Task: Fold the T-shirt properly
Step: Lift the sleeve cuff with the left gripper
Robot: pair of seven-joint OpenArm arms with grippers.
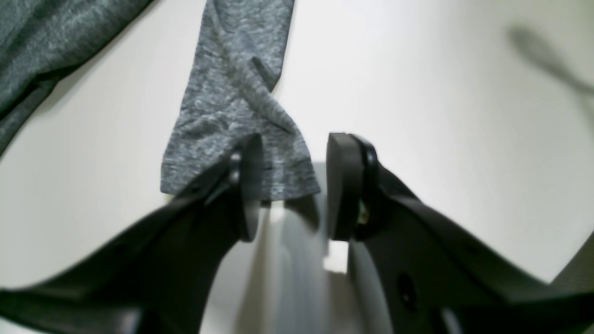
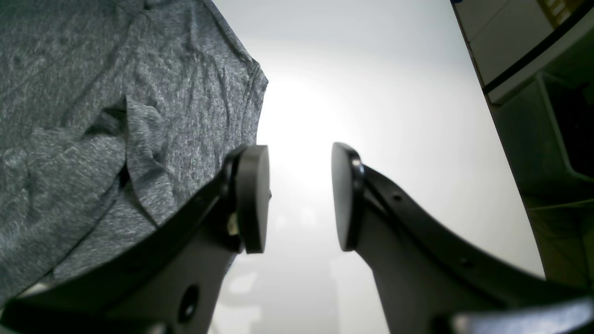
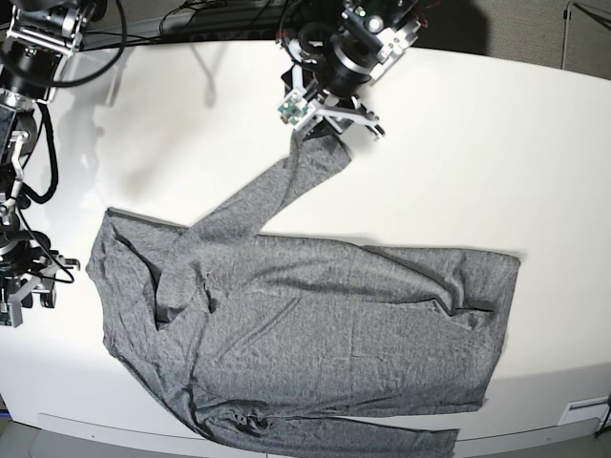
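Observation:
The heather-grey T-shirt (image 3: 334, 315) lies spread out and wrinkled on the white table (image 3: 477, 143). One long sleeve (image 3: 267, 196) runs up toward the back. My left gripper (image 3: 329, 129) hovers at that sleeve's end. In the left wrist view the gripper (image 1: 295, 153) is open and straddles the cuff (image 1: 222, 139), one finger (image 1: 250, 185) over the cloth and the other (image 1: 343, 185) beside it. My right gripper (image 3: 24, 291) is at the table's left edge, next to the shirt's shoulder. It (image 2: 300, 195) is open with bare table between the pads, and the shirt's edge (image 2: 139, 116) lies just to its left.
Cables (image 3: 191, 19) run along the back of the table. The right wrist view shows the table's edge with a dark bin-like frame (image 2: 557, 139) beyond it. The shirt's hem reaches near the front edge (image 3: 525, 434).

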